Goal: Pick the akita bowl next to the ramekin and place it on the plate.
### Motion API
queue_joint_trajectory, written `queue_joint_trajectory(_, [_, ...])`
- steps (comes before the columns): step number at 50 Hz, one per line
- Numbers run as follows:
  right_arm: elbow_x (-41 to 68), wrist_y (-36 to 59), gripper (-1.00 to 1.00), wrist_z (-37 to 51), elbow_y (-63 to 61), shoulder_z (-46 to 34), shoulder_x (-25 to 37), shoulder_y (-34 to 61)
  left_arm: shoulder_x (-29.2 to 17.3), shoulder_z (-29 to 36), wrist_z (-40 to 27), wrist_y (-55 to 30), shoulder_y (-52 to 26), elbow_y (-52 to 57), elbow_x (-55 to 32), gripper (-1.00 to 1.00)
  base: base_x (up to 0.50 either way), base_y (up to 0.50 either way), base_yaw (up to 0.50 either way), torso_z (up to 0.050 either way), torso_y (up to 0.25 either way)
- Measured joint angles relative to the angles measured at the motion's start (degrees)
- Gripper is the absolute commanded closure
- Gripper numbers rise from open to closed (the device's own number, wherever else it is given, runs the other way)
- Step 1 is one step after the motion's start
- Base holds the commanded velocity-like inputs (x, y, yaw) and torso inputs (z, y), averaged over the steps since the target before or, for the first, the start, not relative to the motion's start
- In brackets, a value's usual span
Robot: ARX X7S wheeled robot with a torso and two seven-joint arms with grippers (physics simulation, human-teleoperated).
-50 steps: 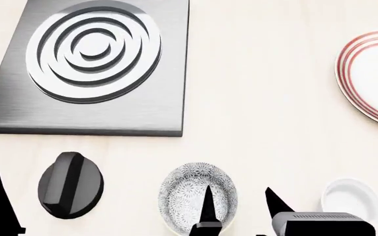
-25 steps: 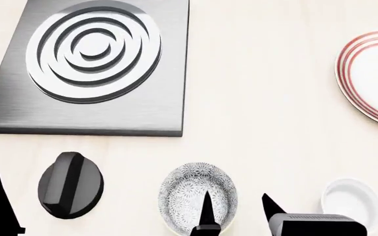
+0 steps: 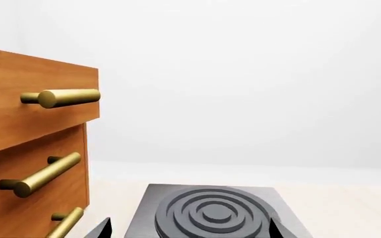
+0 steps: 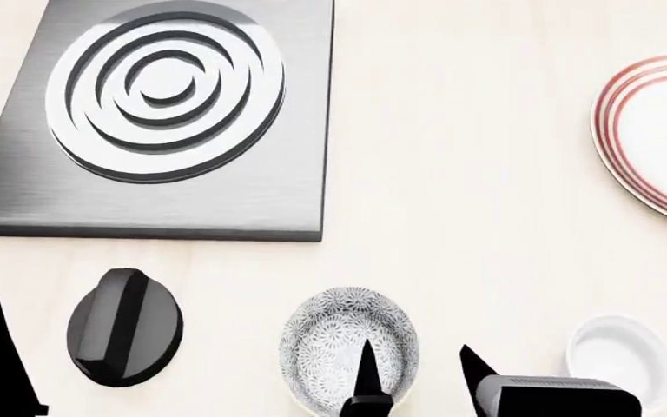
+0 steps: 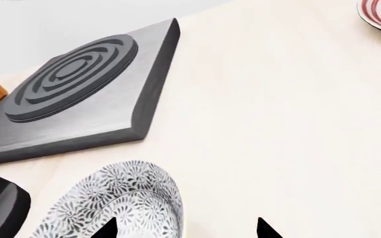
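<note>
As seen overhead, one akita bowl (image 4: 349, 351), one ramekin (image 4: 621, 359), one plate (image 4: 655, 135)

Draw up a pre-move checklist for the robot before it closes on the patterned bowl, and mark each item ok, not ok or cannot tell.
1. Right gripper open: ok, its fingertips stand apart.
2. Gripper straddles the akita bowl rim: ok; in the head view one fingertip overlaps the bowl's inside, the other shows outside.
3. Fingers low enough to grip: cannot tell.
4. Ramekin clear of the gripper: ok, it stands apart, beside the gripper body.
5. Plate free for placing: ok on the visible part; the rest is out of frame.
6. Left gripper out of the way: ok, near the stove burner.
</note>
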Motion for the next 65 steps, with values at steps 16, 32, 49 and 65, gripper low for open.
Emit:
queue_joint_trajectory(16, [0.8,-0.7,1.00,-0.8,0.3,-0.6,0.3,0.4,-0.2,0.3,-0.3,0.2,0.0,-0.2,0.1,-1.00,0.00,0.00,0.00,0.000,-0.001])
queue_joint_trajectory(32, [2.7,-1.6,1.00,0.0,-0.8,0.7,-0.1,-0.7,-0.4,0.5,-0.6,0.3,0.0,-0.2,0.1,-1.00,0.00,0.00,0.00,0.000,0.000])
queue_joint_trajectory(49, [7.3,0.4,1.00,4.7,-6.2,3.5,0.0,-0.2,-0.6,0.8,-0.8,0.5,0.0,-0.4,0.1,-1.00,0.00,0.00,0.00,0.000,0.000])
queue_joint_trajectory(65, [12.1,3.9,1.00,9.4,-8.9,5.3,0.7,5.1,-0.8,0.9,-1.1,0.2,-0.2,0.3,-0.5,-1.00,0.00,0.00,0.00,0.000,0.000])
